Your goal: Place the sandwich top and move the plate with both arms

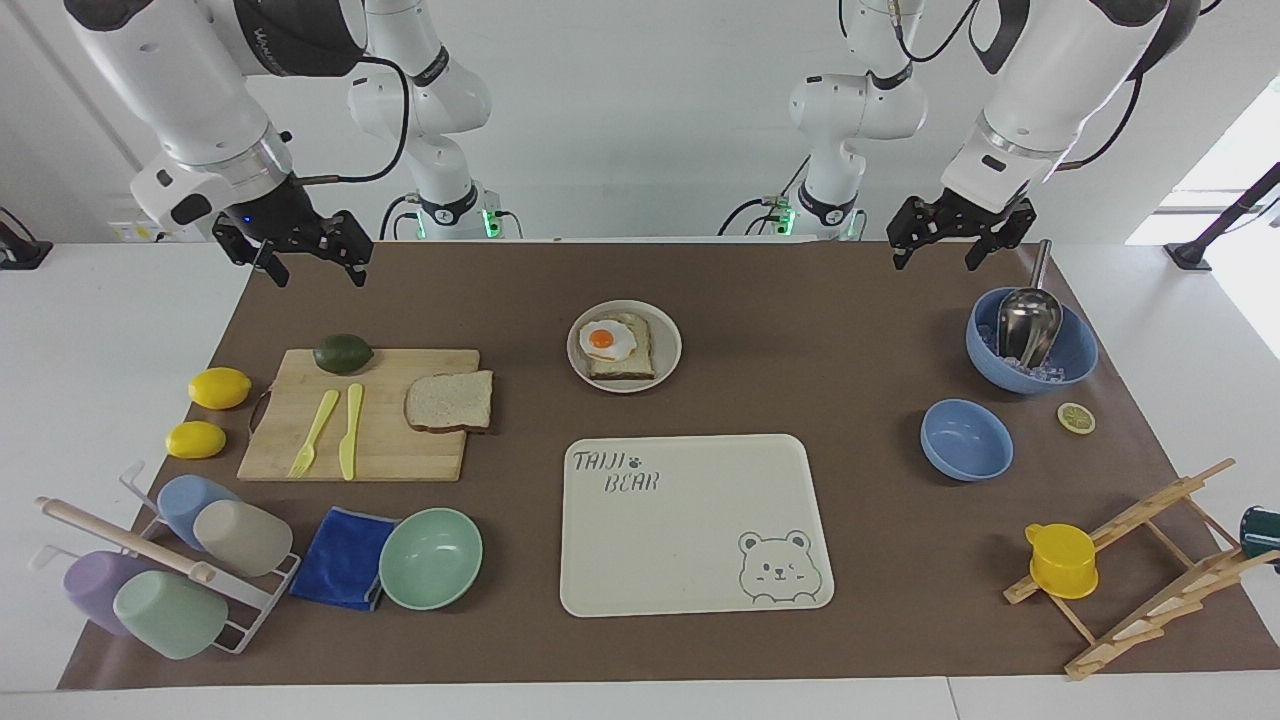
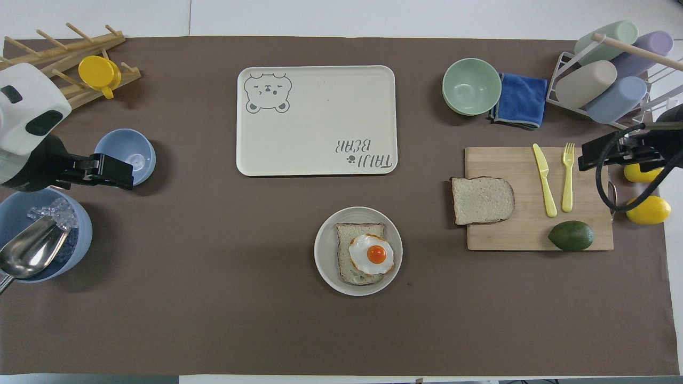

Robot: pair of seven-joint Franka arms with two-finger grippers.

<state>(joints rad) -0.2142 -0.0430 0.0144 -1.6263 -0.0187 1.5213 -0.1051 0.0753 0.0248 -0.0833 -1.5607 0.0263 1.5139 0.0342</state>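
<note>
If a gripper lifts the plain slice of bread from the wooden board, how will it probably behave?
The plain square slice of bread with brown crust lies flat on the wooden cutting board, one edge overhanging it. It looks thin and soft, so it is probably light and may sag or dent if pinched. Its matte, speckled crumb suggests that it will not slip easily.

Dark green cup point(image 1: 1262, 533) cut off, perhaps.

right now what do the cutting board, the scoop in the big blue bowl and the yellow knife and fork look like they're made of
Cutting board: pale wood, matt, with visible grain lines.
Scoop: metal, probably steel; its silvery surface is shiny and reflects light.
Knife and fork: likely plastic; uniform pale yellow, smooth, no metallic shine.
</note>
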